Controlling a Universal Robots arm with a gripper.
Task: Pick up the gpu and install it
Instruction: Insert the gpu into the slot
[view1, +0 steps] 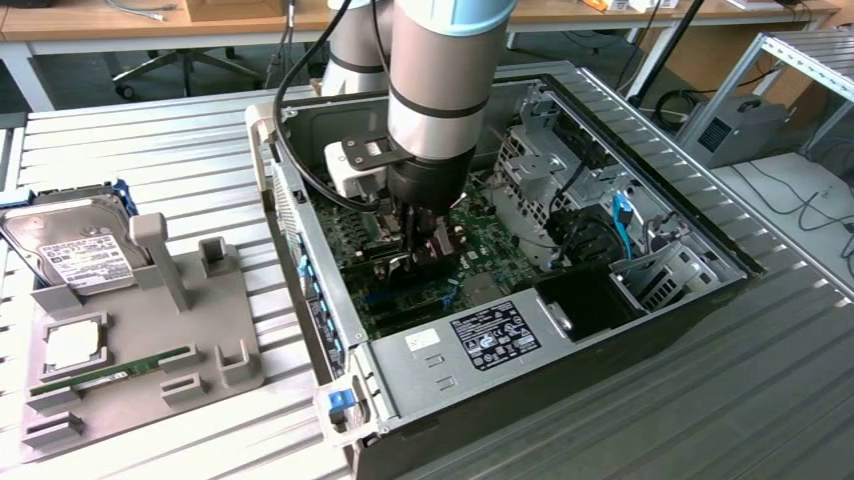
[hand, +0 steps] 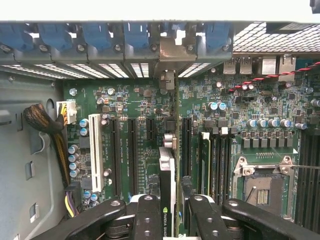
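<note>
The gripper (hand: 172, 220) is clamping the gpu (hand: 167, 170) on edge. Its long axis is running along the motherboard slots (hand: 116, 150), pointing toward the blue clips (hand: 95, 37).

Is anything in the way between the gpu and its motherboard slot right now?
Nothing visible. The gpu is held edge-on in the fingers over the motherboard, between two black slots; the spot directly beneath it is hidden by the card itself.
</note>
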